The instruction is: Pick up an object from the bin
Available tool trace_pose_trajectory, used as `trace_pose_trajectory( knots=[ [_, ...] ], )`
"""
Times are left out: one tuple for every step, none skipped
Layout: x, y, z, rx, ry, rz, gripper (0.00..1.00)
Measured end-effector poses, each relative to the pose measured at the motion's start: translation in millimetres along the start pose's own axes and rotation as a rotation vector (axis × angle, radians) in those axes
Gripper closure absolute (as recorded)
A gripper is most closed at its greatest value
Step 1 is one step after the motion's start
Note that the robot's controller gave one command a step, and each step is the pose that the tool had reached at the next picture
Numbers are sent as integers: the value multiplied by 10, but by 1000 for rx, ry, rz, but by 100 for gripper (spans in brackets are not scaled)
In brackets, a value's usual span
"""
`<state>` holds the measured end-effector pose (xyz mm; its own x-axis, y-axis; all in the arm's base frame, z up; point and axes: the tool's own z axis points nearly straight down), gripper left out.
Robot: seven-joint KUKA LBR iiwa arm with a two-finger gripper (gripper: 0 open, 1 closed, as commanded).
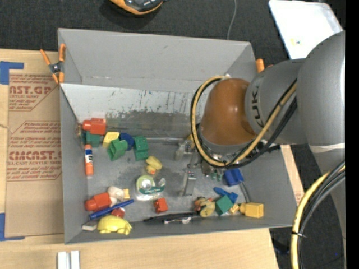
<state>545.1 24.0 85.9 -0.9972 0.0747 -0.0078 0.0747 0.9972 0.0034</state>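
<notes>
The blue block lies on the floor of the bin toward its right side. It sits just beside the gripper, clear of the arm's orange wrist cover, and is the nearest thing to the tool. The gripper hangs over a bare patch of floor near the middle. I cannot tell whether it is open or closed, and nothing shows in its hold.

As I judge it, no target is settled yet. A good pick would take 1 piece that lies apart, centre over it, descend straight and close across its narrower faces. The blue block looks small, angular and hard-edged, probably plastic.

Further out, toward the view's left, lie a small yellow piece and a round green-and-white toy. A red cube sits nearer the front wall, where blue, green and yellow bits make 1 small heap.
</notes>
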Motion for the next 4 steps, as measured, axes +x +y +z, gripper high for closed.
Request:
trace_pose_trajectory(
  knots=[
    [86,133,-186,2,6,33,0],
    [-51,215,-96,1,1,7,0],
    [53,461,13,4,-2,-20,0],
    [-125,646,64,1,5,-267,0]
  ],
)
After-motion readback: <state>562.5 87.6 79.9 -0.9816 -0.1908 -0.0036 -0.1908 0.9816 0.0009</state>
